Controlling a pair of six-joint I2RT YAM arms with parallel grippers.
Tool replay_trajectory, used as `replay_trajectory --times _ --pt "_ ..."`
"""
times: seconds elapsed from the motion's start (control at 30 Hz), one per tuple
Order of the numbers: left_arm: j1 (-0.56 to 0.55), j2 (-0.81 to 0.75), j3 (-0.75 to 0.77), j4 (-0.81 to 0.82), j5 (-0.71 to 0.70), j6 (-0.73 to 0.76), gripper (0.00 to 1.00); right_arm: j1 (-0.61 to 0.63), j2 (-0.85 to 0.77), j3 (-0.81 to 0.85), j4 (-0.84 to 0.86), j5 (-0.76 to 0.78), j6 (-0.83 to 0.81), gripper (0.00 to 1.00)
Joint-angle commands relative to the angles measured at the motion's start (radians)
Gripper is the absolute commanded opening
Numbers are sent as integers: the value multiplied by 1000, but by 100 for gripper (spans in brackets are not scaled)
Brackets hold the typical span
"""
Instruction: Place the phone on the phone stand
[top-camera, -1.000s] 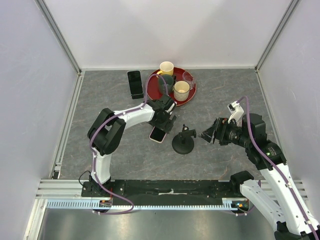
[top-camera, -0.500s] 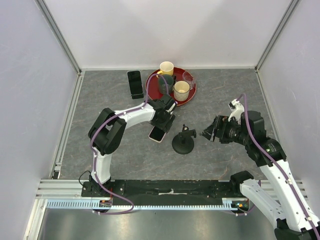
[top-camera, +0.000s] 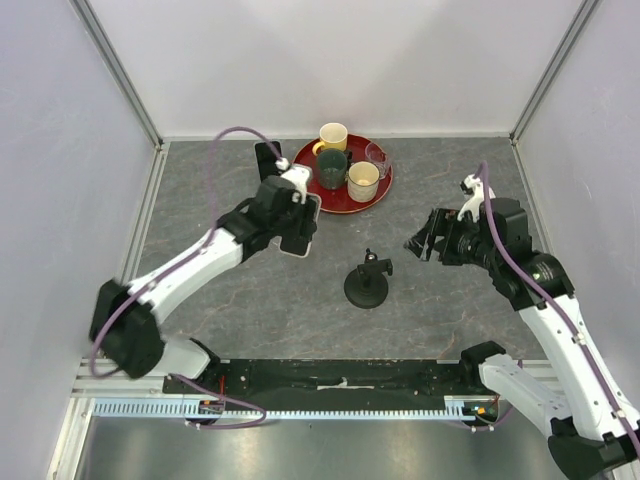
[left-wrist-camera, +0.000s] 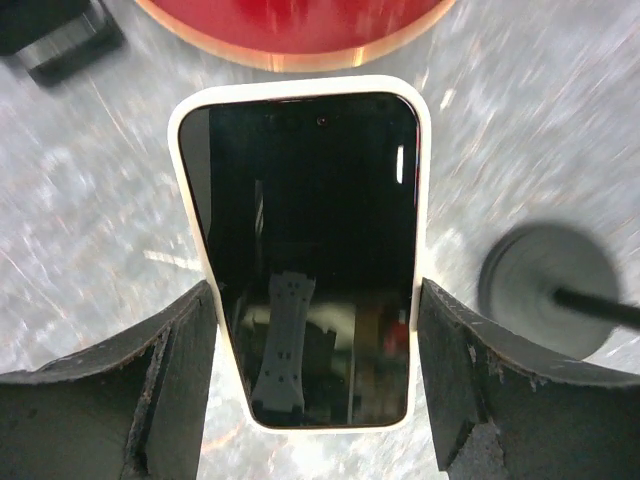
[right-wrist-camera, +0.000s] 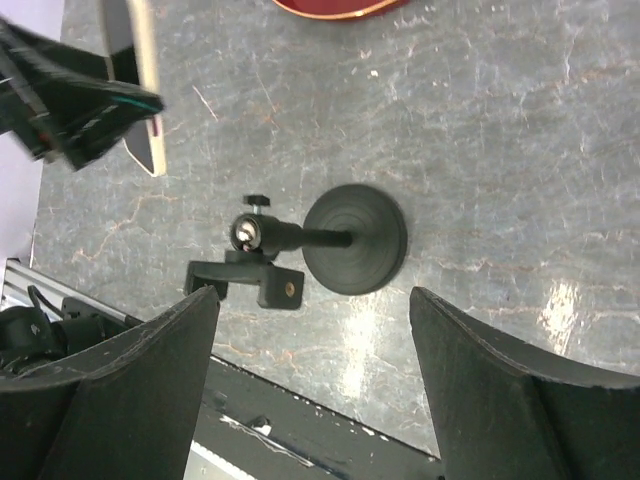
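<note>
Left hand (top-camera: 296, 232): fingers closed against the two long sides of the phone (top-camera: 305, 228), gripping its lower half; in the left wrist view the pads (left-wrist-camera: 165, 400) press on the pale case edge at either side and the glossy black screen (left-wrist-camera: 310, 200) faces the camera. Phone appears held clear of the bench (top-camera: 220, 200), seen nearly edge-on from the right wrist (right-wrist-camera: 150, 100), with the left hand (right-wrist-camera: 60, 110) around it. It sits just on the near side of the red tray (top-camera: 335, 203), and to the left of and beyond the phone stand (top-camera: 367, 282), not touching it; phone not yet on the stand. Stand is on the bench between the two arms: round black base (right-wrist-camera: 355, 238) flat on the surface, post running from it to a ball joint and clamp holder (right-wrist-camera: 260, 275). Right hand (top-camera: 422, 245): fingers spread wide, nothing between them, hovering to the right of the stand and apart from it; from its own wrist view the stand lies framed between the two fingers (right-wrist-camera: 110, 390). On the tray: yellow mug (top-camera: 333, 135), dark green cup (top-camera: 331, 168), cream cup (top-camera: 363, 180), clear glass (top-camera: 376, 153). Black slab (top-camera: 268, 160) lies on the bench just left of the tray, partly hidden by the left arm's cable
</note>
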Motion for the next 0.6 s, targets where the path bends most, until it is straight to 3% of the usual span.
replay_trajectory --times 0.0,0.07,0.2,0.3,0.4,0.57 --pt "14 -284 -145 322 -43 -75 2 65 53 137 86 49 -20 84" --pt "31 -394 -221 419 -48 -101 2 136 105 171 109 116 -14 83" --pt "42 -485 -274 503 -42 -148 2 515 251 275 172 368 -23 84" --pt "67 -527 -304 546 -17 -199 2 700 370 314 258 520 -61 87" --pt "97 -564 -329 585 30 -259 2 789 449 282 414 595 -109 88" --pt "117 -604 -361 641 101 -328 2 805 486 138 704 650 -129 88"
